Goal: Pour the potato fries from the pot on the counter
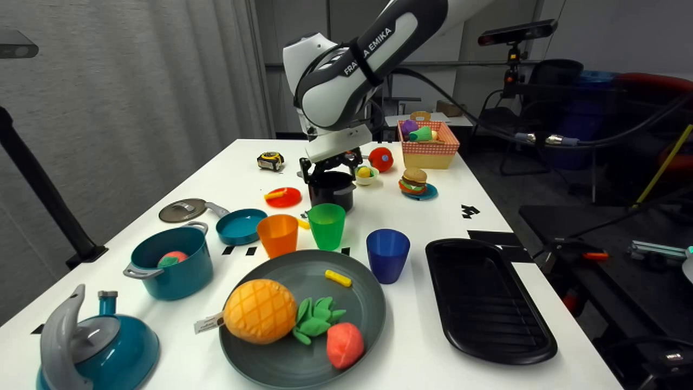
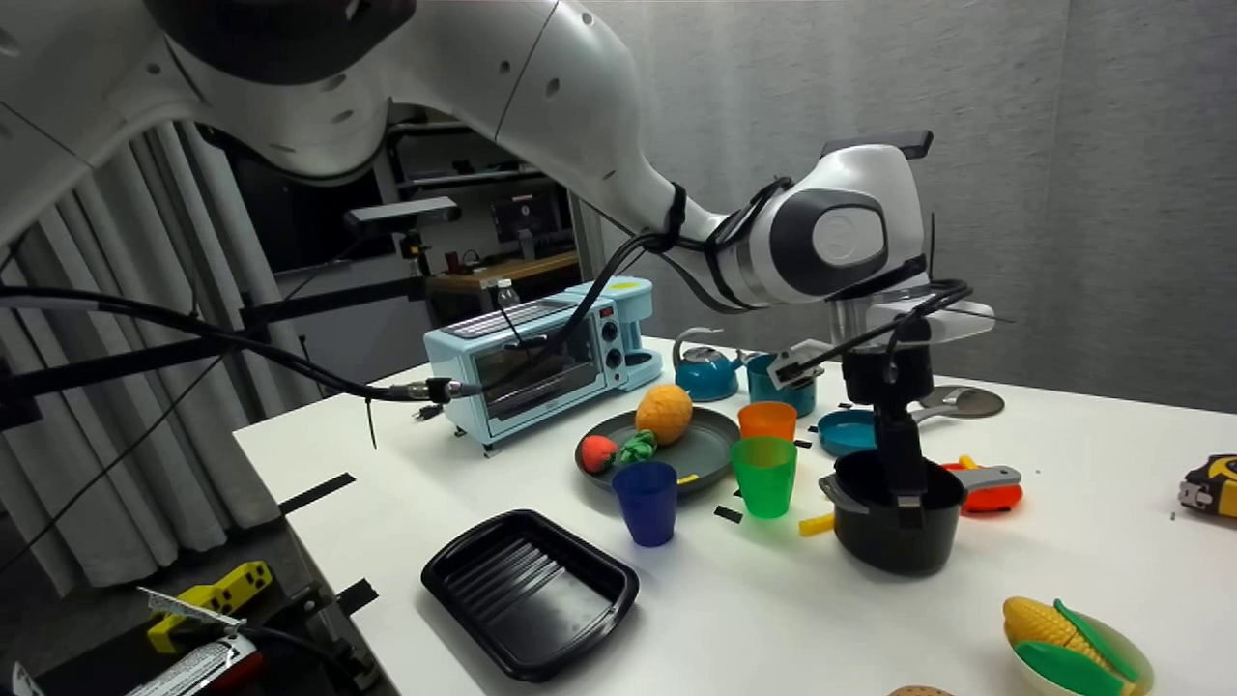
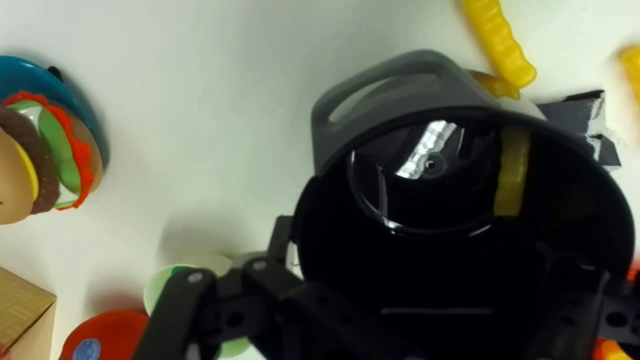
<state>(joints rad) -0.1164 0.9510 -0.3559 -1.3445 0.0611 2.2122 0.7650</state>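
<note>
The pot (image 2: 879, 543) (glossy black, grey-handled) holds a yellow fry (image 3: 512, 172).

exterior views share counter (image 1: 427, 222); wrist view above pot (image 3: 450, 205)

In an exterior view, a cup (image 1: 327, 227) is standing before the pot (image 1: 342, 201), between two other cups (image 1: 387, 257); on the counter (image 1: 433, 219), a plate (image 1: 361, 306) is lying before that cup, carrying toy fruits (image 1: 260, 311) and a fry (image 1: 338, 278); a tray (image 1: 487, 298) is lying to the plate's right; a kettle (image 1: 116, 352) is standing to its left; a basket (image 1: 430, 161) is standing behind the pot, to the right; in the wrist view, another fry (image 3: 511, 172) is lying inside the pot.
</note>
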